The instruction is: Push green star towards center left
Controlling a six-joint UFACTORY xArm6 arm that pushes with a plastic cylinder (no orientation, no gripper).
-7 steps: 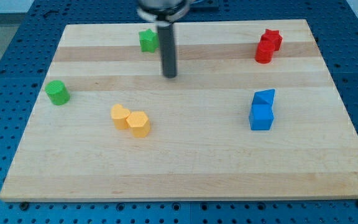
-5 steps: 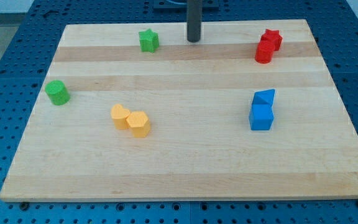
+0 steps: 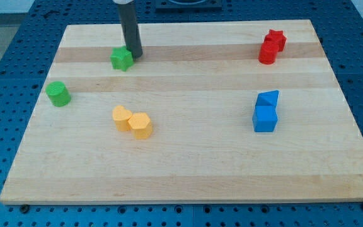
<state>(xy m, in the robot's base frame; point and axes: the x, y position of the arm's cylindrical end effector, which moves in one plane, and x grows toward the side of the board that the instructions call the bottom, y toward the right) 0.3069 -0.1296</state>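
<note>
- My tip (image 3: 135, 55) is down on the wooden board (image 3: 188, 170), against the upper right side of the green star (image 3: 122, 58); the rod rises from there out of the view's top
- There are no jaws on this arm to spread or close — only the plain dark rod, which holds nothing
- The green star lies in the board's upper left part, just to the view's left of and slightly below my tip
- A green cylinder (image 3: 58, 94) stands near the board's left edge, well apart from the star, lower and further to the view's left
- 2 yellow blocks touch each other left of centre: a rounded one (image 3: 122, 118) and a hexagonal one (image 3: 140, 125) at its lower right
- 2 red blocks touch in the upper right corner — a red star (image 3: 276, 40) above and a red cylinder (image 3: 267, 53) at its lower left
- 2 blue blocks touch on the right side, a blue wedge-like block (image 3: 268, 98) directly above a blue cube (image 3: 265, 118)
- The board rests on a blue perforated table (image 3: 5, 75) that shows on all sides of it
</note>
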